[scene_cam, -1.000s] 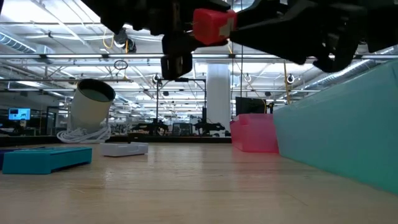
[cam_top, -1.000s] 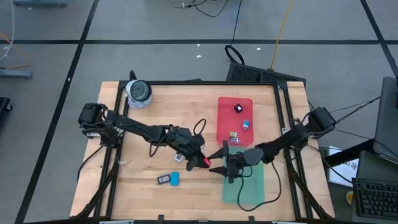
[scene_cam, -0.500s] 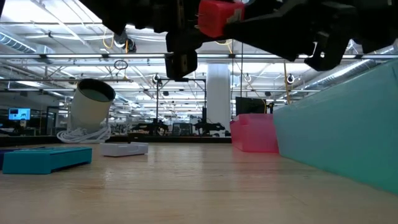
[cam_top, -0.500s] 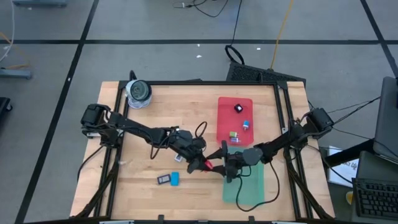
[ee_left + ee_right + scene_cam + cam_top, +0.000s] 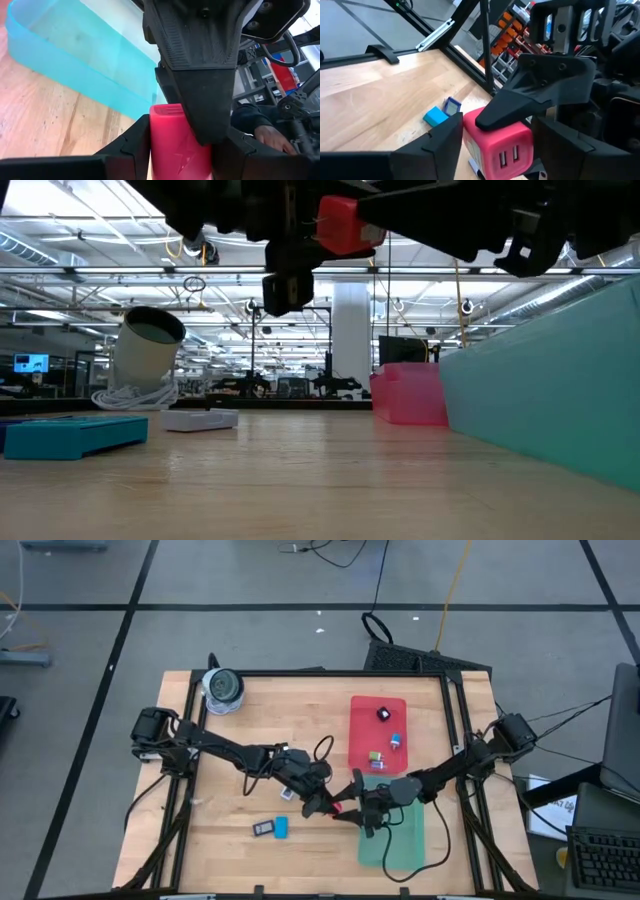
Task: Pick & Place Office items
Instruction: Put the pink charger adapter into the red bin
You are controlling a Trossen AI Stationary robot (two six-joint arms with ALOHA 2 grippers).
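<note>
A red block [image 5: 337, 806] with two USB slots [image 5: 507, 156] on one face hangs above the table's middle, between my two grippers. My left gripper [image 5: 324, 804] reaches in from the table's left and is shut on it. My right gripper [image 5: 351, 808] faces it from the right, roughly level. It is open, with one finger [image 5: 436, 142] close to each side of the block [image 5: 495, 140]. Other office items lie on the wood: a blue piece [image 5: 281, 827] beside a dark block [image 5: 263, 828], and a white tag [image 5: 287, 794]. My left gripper pinches the red block's two opposite sides [image 5: 161, 150] between its two fingers [image 5: 131, 146]. It comes from the table's left, slanting slightly down. The block is lifted clear of the table. My right gripper's fingers stand close beside the block's other two sides [image 5: 470, 135]; I cannot tell whether they touch.
A red tray [image 5: 360, 750] holding small items stands right of centre toward the far edge. A green tray [image 5: 392, 840] lies at the near right, under my right arm. A grey roll [image 5: 222, 688] sits at the far left corner. Bare wood lies between the roll and the trays.
My right gripper's fingers have drawn a little closer together around the red block. The block stays lifted in my left gripper at nearly the same place.
</note>
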